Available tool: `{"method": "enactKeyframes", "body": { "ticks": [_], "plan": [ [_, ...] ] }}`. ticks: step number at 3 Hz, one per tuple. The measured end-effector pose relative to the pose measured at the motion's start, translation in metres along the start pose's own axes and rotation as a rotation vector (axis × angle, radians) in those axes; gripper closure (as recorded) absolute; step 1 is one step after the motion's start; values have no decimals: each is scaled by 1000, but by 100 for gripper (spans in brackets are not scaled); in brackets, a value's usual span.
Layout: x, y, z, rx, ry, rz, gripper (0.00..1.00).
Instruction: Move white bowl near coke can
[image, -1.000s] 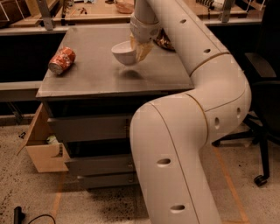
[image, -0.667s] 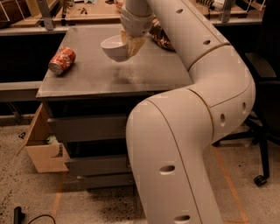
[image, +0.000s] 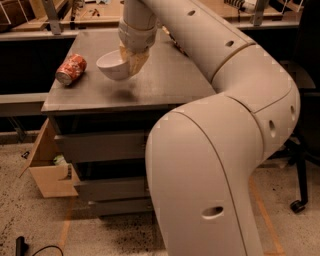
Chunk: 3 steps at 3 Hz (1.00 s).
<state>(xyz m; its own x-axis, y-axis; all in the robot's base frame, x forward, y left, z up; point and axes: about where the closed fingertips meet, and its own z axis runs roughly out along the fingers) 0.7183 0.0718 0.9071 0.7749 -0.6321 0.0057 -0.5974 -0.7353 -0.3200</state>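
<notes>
**Q:** Which step of the task is shown?

**A:** The carry. The gripper (image: 130, 61) hangs over the left half of the counter (image: 170, 82), nearer the front edge than the back. It holds the white bowl (image: 111, 65) clear of the surface (a soft shadow (image: 126, 93) on the top below it suggests the lift). The coke can (image: 71, 69) lies on its side by the left edge, roughly midway between the front-left and back-left corners. Bowl and can are near each other but apart, with bare counter between them.

**Q:** How does the bowl sit relative to the fingers?

**A:** The tan fingers (image: 136, 55) are closed on the bowl's right-hand rim. The bowl hangs to their left, on the can's side, mouth up and roughly level. Which finger sits inside the wall cannot be made out.

**Q:** What does the next move call for?

**A:** Probably little sideways travel, since the bowl is already close to the can. The gripper should come straight down until the narrow base rests on the bare strip right of the can, and only then release. The bowl should not touch the can, which lies on its side and could roll toward the left edge.
</notes>
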Motion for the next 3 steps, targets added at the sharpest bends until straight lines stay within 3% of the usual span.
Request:
{"method": "enactKeyframes", "body": {
  "ticks": [2,3],
  "plan": [
    [-39,-28,18,57,-25,-43,100],
    [-47,-42,26,74,-27,-54,100]
  ]
}}
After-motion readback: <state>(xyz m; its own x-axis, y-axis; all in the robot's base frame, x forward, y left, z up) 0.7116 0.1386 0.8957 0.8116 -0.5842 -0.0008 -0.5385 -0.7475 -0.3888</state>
